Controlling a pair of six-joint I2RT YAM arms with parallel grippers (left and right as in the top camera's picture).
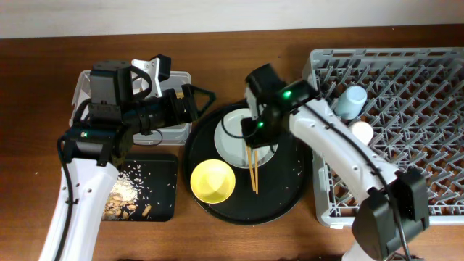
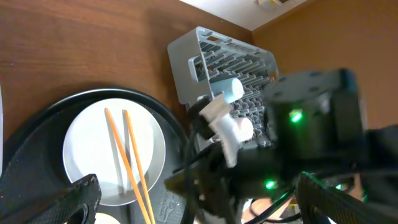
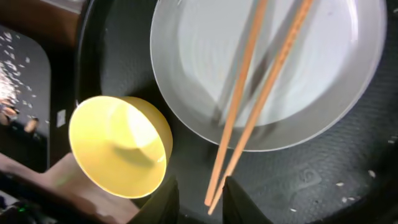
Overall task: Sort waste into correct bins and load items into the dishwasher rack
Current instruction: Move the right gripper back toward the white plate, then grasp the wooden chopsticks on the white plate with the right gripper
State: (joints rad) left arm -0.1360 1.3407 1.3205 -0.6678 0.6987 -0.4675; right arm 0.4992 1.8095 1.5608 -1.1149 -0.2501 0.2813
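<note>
Wooden chopsticks [image 3: 237,93] lie across the plate [image 3: 186,62]; right gripper [image 3: 200,202] straddles their ends, jaws parted, empty; left gripper [image 2: 205,199] wide, idle; rack-loading step, judged; next calls for pinching both sticks together.

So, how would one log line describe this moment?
right fingers: slightly open, straddling chopsticks' ends | chopsticks: lying across plate | yellow bowl: on round tray | left fingers: open, empty
</note>
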